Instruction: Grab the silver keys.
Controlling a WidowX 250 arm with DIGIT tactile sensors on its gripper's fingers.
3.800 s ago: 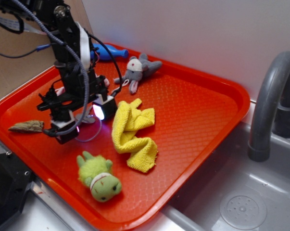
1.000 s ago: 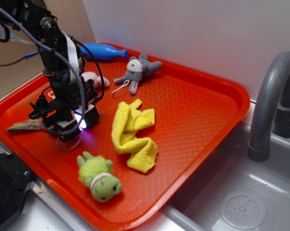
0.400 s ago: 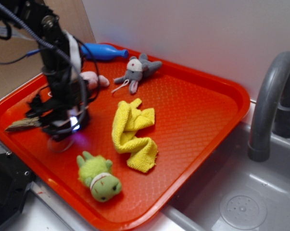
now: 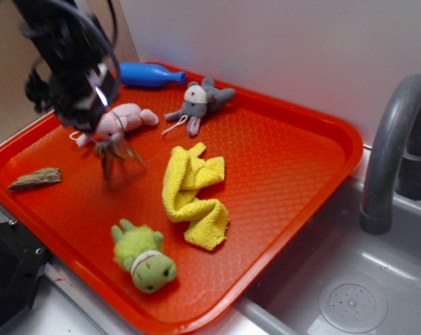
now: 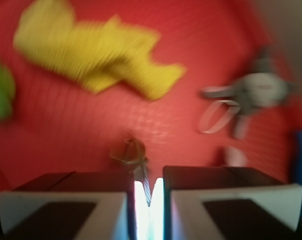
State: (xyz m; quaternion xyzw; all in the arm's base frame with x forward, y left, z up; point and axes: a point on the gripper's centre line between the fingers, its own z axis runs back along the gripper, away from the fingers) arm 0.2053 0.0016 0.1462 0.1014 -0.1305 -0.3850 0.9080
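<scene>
While the gripper (image 5: pixel 148 192) pinches the silver keys (image 4: pixel 116 151), dangling above the red tray (image 4: pixel 280 174) beside the pink plush (image 4: pixel 119 118), a firm squeeze and smooth, slow lift should prevent slipping.

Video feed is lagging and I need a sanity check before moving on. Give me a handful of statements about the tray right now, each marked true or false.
1. The silver keys hang from the claw, lifted off the red tray. True; the wrist view shows the jaws nearly closed on them.
2. The yellow cloth covers the green plush. False; the two lie apart, the cloth crumpled mid-tray and the plush nearer the front edge.
3. The brown wood chip is in the claw. False; it lies on the tray at the left.
4. The grey mouse plush lies near the tray's back edge, right of the blue bottle. True.
5. The pink plush sits in the sink. False; it is on the tray, near the claw.
</scene>
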